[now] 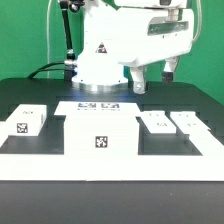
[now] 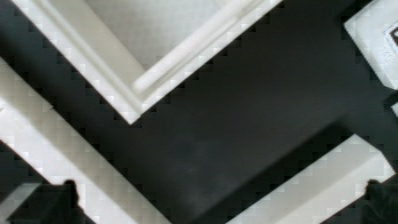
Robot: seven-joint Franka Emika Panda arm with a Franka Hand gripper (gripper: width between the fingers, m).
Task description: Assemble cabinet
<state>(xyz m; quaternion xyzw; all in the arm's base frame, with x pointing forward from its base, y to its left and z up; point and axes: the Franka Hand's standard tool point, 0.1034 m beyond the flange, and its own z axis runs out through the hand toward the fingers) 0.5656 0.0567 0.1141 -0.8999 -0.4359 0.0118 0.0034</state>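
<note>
In the exterior view the arm's white base (image 1: 100, 55) stands behind the middle of the black tabletop (image 1: 40, 95). Its wrist is turned out toward the exterior view's right. The pincer (image 1: 153, 76) points straight down there and hangs above the tabletop. Its two fingers are spread wide, with nothing between them. The cabinet (image 1: 100, 133) sits well apart from it, at the front centre, upright, with a square black-and-white tag on its near face. Just behind the cabinet lies the marker board (image 1: 98, 104). A small white tagged block (image 1: 25, 122) rests to the exterior view's left. Two flat white tagged pieces (image 1: 155, 122) (image 1: 186, 120) lie side by side to the right, near and below the pincer but not touched by it.

The wrist view looks down on bare black tabletop (image 2: 231, 140) crossed by white edges. A white corner-shaped rim (image 2: 134, 90) encloses a paler panel, and a white strip (image 2: 36, 130) runs alongside it. I cannot tell which part these belong to. Dark shapes at the picture's margins may be the fingers, and no part lies between them.
</note>
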